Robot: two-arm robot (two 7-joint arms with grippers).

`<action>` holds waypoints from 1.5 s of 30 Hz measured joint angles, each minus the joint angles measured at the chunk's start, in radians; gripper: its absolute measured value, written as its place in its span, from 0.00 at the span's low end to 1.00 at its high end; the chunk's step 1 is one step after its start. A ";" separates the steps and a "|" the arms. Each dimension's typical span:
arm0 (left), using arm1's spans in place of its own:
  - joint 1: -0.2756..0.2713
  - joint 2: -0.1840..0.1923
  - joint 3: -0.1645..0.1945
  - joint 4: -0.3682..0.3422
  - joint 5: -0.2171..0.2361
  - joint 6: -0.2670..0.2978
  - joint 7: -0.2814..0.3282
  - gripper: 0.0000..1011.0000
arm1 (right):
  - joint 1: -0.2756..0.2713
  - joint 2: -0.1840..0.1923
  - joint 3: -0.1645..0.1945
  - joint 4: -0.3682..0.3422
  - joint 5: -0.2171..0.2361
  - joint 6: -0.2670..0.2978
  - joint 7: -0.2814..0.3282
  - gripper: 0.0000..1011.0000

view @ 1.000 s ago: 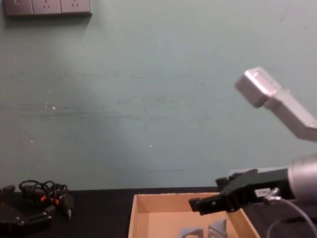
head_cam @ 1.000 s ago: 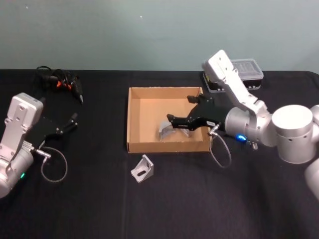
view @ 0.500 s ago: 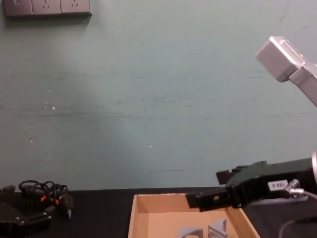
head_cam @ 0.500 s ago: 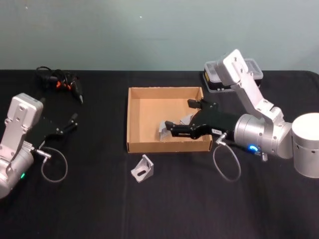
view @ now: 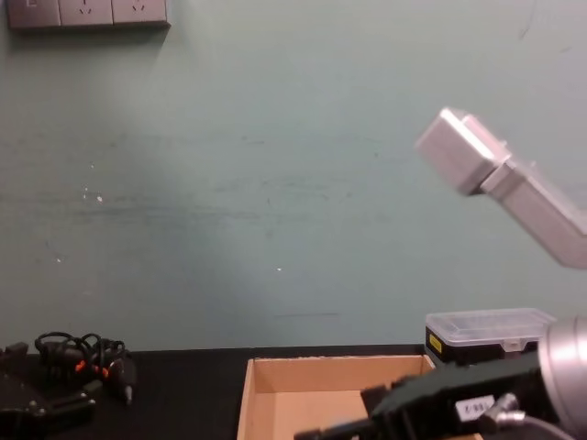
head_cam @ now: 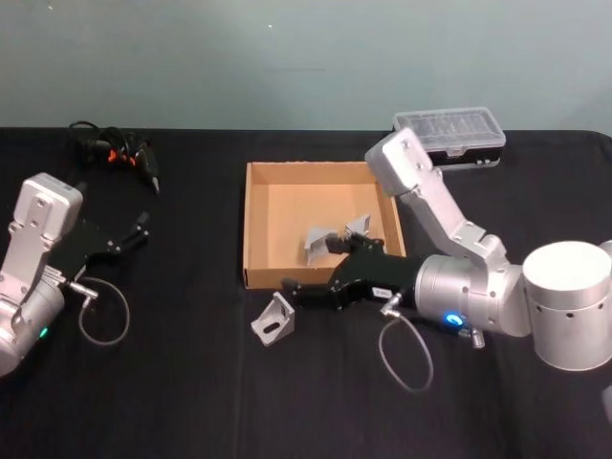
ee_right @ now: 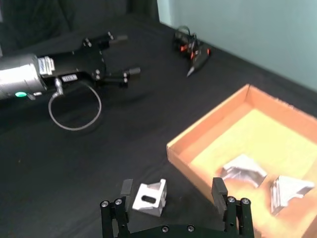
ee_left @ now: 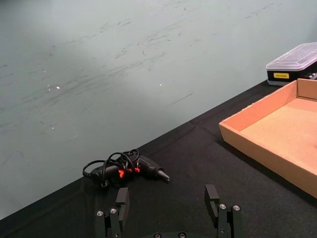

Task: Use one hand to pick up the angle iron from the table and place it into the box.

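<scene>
A silver angle iron lies on the black table, just in front of the tan cardboard box. Two more angle irons rest inside the box. My right gripper is open and low over the table at the box's front wall, right beside the loose angle iron. In the right wrist view that angle iron sits between the spread fingers, apart from both. My left gripper stands open at the far left, and its fingers hold nothing.
A clear-lidded black case stands behind the box at the right. A black tool with coiled cable lies at the back left. A cable loop hangs by the left arm, and another by the right.
My right gripper has drawn back out of the box, over its front wall, and come toward the loose angle iron on the table. The left arm has not moved.
</scene>
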 joint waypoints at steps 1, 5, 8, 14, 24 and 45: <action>0.000 0.000 0.000 0.000 0.000 0.000 0.000 0.99 | 0.002 -0.003 -0.003 0.003 0.001 0.010 -0.004 0.99; 0.000 0.000 0.000 0.000 0.000 0.000 0.000 0.99 | 0.014 -0.015 -0.016 0.021 0.006 0.049 -0.021 0.99; 0.000 0.000 0.000 0.000 0.000 0.000 0.000 0.99 | 0.025 -0.029 -0.026 0.040 0.010 0.074 -0.031 0.99; 0.000 0.000 0.000 0.000 0.000 0.000 0.000 0.99 | 0.042 -0.047 -0.047 0.070 0.011 0.089 -0.033 0.99; 0.000 0.000 0.000 0.000 0.000 0.000 0.000 0.99 | 0.063 -0.072 -0.078 0.122 0.007 0.093 -0.031 0.99; 0.000 0.000 0.000 0.000 0.000 0.000 0.000 0.99 | 0.080 -0.111 -0.093 0.192 -0.003 0.075 -0.027 0.99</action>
